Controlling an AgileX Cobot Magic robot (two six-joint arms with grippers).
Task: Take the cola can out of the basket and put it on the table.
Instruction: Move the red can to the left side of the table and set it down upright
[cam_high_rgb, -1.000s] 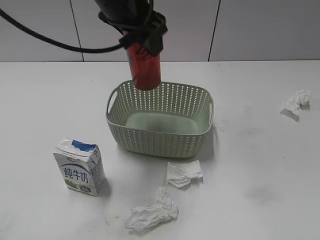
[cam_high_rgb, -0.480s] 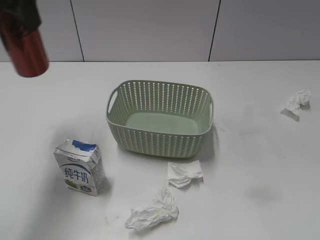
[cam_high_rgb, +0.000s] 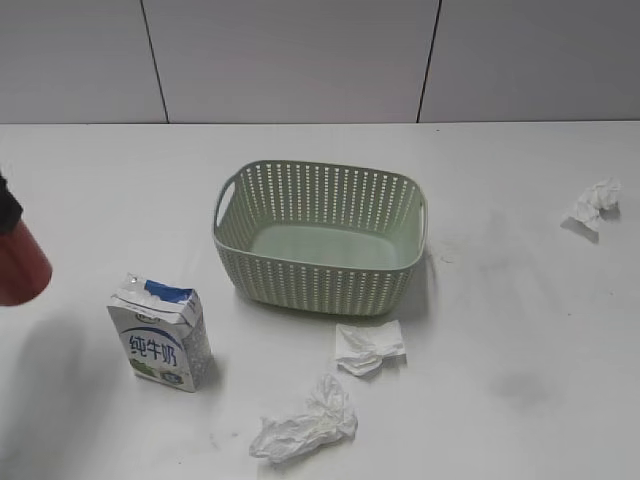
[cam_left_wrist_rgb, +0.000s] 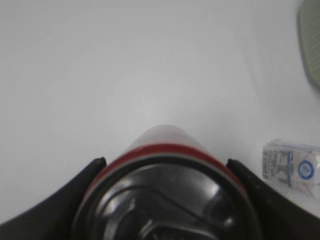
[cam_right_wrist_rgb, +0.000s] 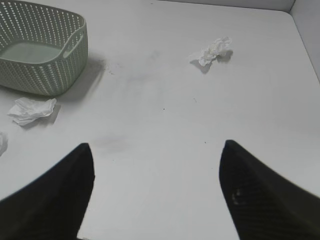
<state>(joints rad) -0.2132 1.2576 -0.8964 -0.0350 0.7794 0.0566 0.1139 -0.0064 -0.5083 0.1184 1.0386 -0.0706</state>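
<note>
Left wrist view: fingers (cam_left_wrist_rgb: 165, 172) gripping cola can (cam_left_wrist_rgb: 165, 192) over desk (cam_left_wrist_rgb: 125, 65); right fingers (cam_right_wrist_rgb: 157, 192) spread wide.

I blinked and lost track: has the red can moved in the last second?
Yes. The can was above the basket's back rim a second ago; now it is far to the left, lower, at the picture's edge beside the milk carton.

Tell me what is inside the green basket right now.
Nothing: the basket shows only its bare floor. Its near wall hides a thin strip of floor behind it.
</note>
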